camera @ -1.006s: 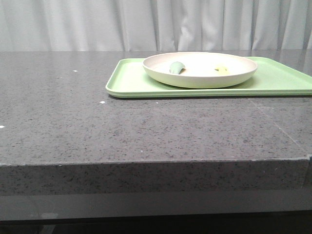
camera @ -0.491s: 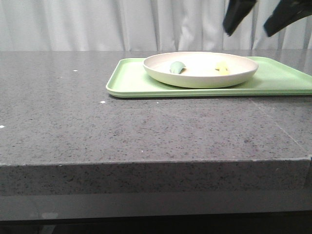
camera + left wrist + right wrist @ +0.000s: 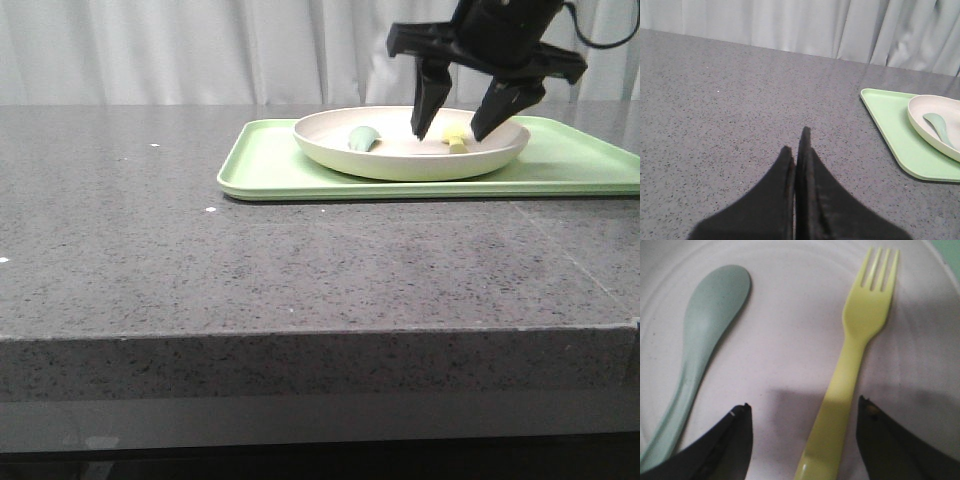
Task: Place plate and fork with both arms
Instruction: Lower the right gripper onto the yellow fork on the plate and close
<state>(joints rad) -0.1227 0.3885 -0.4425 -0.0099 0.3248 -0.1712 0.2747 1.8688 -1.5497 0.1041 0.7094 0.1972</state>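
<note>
The cream plate (image 3: 400,160) rests on the light-green tray (image 3: 270,170) at the back right. The pale-yellow fork (image 3: 456,142) lies in the plate beside a grey-green spoon (image 3: 363,138). My right gripper (image 3: 447,130) is open and hangs low over the plate, its fingers on either side of the fork. In the right wrist view the fork handle (image 3: 832,415) lies between the open fingertips, nearer one, with the gripper (image 3: 804,410) just above the plate (image 3: 790,340). My left gripper (image 3: 796,142) is shut and empty over bare table, well away from the plate (image 3: 925,125).
The spoon (image 3: 700,340) lies in the plate alongside the fork. The tray (image 3: 890,125) fills the table's back right; its far end runs out of the front view. Grey stone tabletop (image 3: 200,260) extends left and forward to the front edge. A white curtain hangs behind.
My right gripper came into the front view from the upper right and dropped open to the plate, straddling the fork. The plate, fork and spoon have not moved.
</note>
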